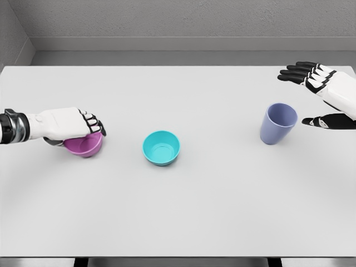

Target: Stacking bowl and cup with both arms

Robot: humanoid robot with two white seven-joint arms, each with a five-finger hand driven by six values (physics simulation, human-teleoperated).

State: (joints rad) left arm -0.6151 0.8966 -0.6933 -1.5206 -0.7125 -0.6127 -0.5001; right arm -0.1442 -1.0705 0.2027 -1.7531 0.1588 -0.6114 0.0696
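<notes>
The left hand (69, 127) lies over the top of a pink bowl (84, 146) at the left side of the white table (178, 217), its palm covering most of the rim and its dark-tipped fingers curled down over the bowl's far right edge, so it grips the bowl from above. Only the lower front wall of the bowl shows beneath the hand; the rest is hidden by it. The forearm enters from the left edge, low over the tabletop.

To the right of that bowl, near the table's middle, a teal bowl (162, 147) sits upright and apart from the pink one, with bare tabletop between them.

Farther right, a lavender cup (277, 123) stands upright, its mouth tilted slightly toward the camera's view. The right hand (324, 94) hovers just beside it on the right, fingers spread wide above and thumb extended below, holding nothing and not touching the cup. Nothing lies between the cup and the teal bowl.
</notes>
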